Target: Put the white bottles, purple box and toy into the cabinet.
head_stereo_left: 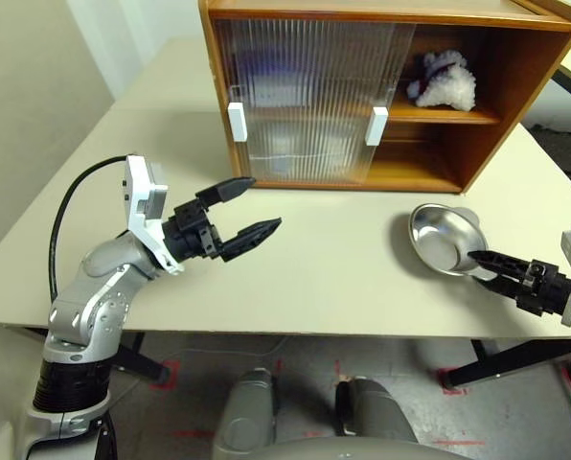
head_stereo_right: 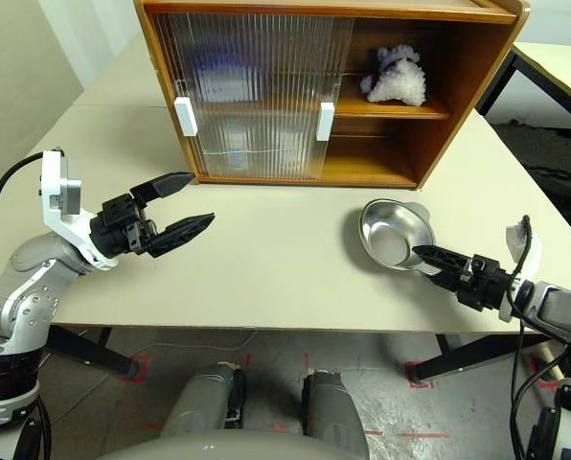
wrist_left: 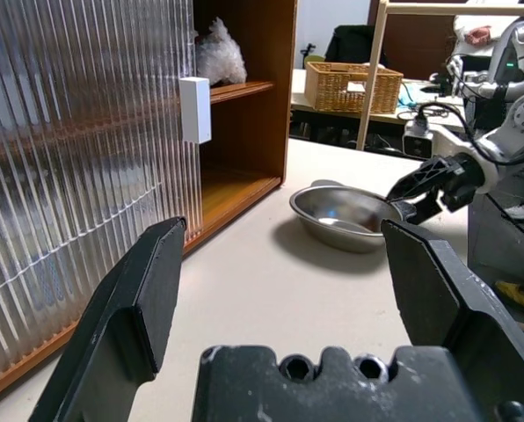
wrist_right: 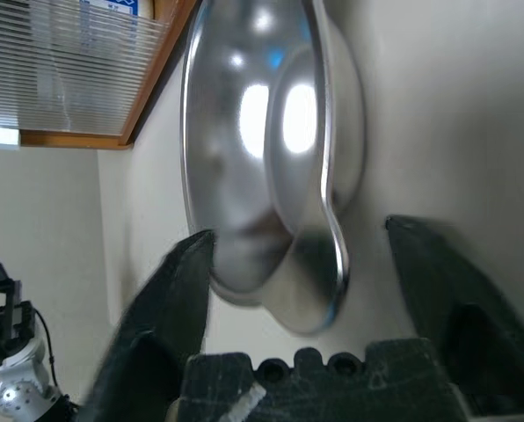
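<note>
Straddling the bowl (head_stereo_left: pixel 443 239) rim — right gripper (head_stereo_left: pixel 484 267), table-edge side.

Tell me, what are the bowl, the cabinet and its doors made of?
The bowl looks like polished metal: it mirrors bright lights. The cabinet seems to be wood or wood veneer with a smooth orange-brown finish. Its doors look like ribbed translucent plastic or glass; shapes behind them blur, so which one is unclear.

You have an orange-brown cabinet (head_stereo_left: pixel 515 86) of smooth, lightly glossy wood, its ribbed translucent plastic sliding doors (head_stereo_left: pixel 305 96) carrying white rectangular handles (head_stereo_left: pixel 377 126). At its five o'clock, the shallow polished metal bowl (head_stereo_left: pixel 441 240) gleams on the matt cream tabletop (head_stereo_left: pixel 324 278). The fluffy white plush toy (head_stereo_left: pixel 444 81) looks soft.
</note>
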{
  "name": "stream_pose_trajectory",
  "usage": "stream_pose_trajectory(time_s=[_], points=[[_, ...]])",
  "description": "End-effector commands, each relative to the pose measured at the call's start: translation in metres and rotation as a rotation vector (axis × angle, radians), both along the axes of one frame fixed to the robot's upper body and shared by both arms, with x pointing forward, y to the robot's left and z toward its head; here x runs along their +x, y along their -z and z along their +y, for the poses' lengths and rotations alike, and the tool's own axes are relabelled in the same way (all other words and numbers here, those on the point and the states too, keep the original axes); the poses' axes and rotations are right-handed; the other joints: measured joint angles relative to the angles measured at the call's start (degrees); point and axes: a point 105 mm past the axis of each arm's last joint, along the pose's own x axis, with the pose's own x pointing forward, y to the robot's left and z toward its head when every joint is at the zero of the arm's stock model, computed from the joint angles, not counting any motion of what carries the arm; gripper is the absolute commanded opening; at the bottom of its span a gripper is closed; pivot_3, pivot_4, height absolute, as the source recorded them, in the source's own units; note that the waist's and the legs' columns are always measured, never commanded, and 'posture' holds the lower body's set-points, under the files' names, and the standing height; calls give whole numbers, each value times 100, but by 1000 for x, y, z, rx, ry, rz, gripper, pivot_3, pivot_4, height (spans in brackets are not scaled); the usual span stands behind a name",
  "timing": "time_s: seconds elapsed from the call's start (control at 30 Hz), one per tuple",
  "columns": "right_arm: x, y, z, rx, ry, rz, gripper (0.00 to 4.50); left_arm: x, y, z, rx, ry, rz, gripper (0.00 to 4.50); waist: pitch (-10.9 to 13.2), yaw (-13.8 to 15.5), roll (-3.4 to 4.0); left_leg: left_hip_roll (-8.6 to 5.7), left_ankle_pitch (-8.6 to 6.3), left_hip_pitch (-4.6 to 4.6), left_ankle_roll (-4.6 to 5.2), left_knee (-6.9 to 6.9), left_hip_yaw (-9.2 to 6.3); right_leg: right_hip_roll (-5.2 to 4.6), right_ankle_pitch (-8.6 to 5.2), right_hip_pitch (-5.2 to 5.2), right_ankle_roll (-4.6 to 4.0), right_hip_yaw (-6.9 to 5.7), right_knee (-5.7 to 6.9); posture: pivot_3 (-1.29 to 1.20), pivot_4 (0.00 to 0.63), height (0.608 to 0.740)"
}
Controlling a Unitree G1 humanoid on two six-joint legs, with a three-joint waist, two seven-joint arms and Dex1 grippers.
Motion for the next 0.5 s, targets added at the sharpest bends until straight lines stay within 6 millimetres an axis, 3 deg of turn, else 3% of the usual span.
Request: stream_pose_trajectory(time_s=[0.03, 0.23, 0.27, 0.5], points=[[3, -4, 2, 35, 5, -14, 2729, 1, 4, 0, 17, 1, 18, 4500, 0, 1, 0, 0, 0, 0, 0, 0, 0, 0, 0, 0, 0, 0, -1, 166, 43, 740], [-1, -7, 1, 53, 1, -12, 438, 1, 4, 1, 17, -4, 18, 4500, 0, -1, -1, 0, 0, 0, 0, -5, 0, 0, -1, 0, 1, 0, -4, 169, 46, 740], [-2, -8, 1, 58, 0, -11, 264, 1, 3, 1, 16, -5, 17, 4500, -1, -1, -3, 1, 0, 0, 0, -6, 0, 0, -1, 0, 1, 0, -4, 168, 48, 740], [-2, -18, 6, 123, -5, -35, 227, 2, 2, 0, 13, -4, 14, 4500, 0, 1, -3, 1, 0, 0, 0, -11, 0, -1, -1, 0, 1, 0, -9, 162, 48, 740]])
